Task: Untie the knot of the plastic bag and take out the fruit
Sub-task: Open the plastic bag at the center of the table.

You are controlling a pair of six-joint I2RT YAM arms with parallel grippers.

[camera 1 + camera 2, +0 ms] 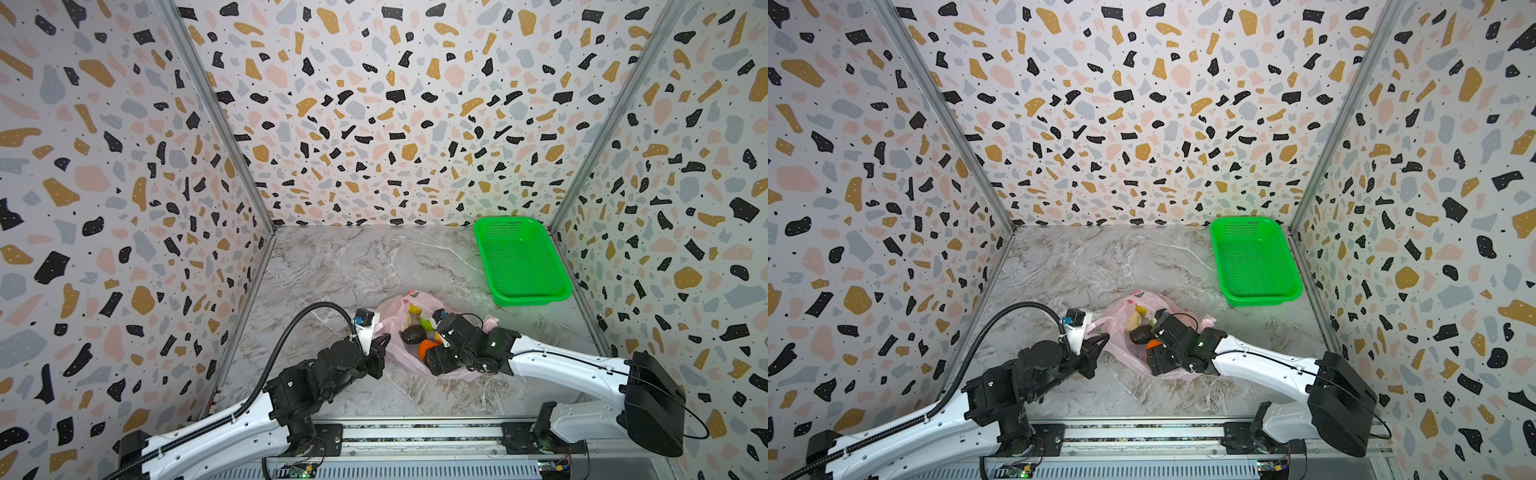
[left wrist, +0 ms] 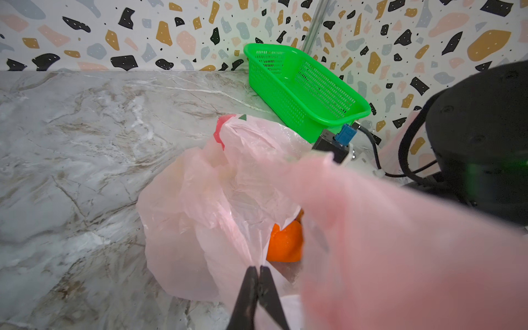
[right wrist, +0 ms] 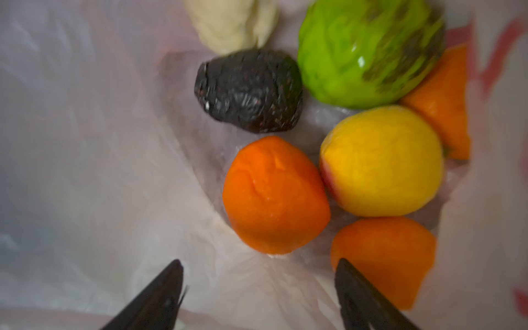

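Note:
The pink plastic bag (image 1: 390,309) (image 1: 1115,316) lies near the table's front with its mouth gaping; the knot is out of view. My left gripper (image 1: 384,338) (image 2: 258,268) is shut on a pinch of the bag's left rim. My right gripper (image 3: 260,264) stands open inside the bag, just above the fruit and holding nothing. Beneath it lie a tangerine (image 3: 274,194), a second tangerine (image 3: 383,257) by one finger, a yellow-red fruit (image 3: 383,163), a green fruit (image 3: 368,48), a dark avocado (image 3: 251,91) (image 1: 413,334) and a pale bumpy piece (image 3: 231,23).
A bright green perforated basket (image 1: 536,297) (image 1: 1258,297) (image 2: 328,120) sits at the back right against the wall, with nothing in it. Patterned walls close in the marble table (image 1: 353,266) on three sides. A metal rail runs along the front edge.

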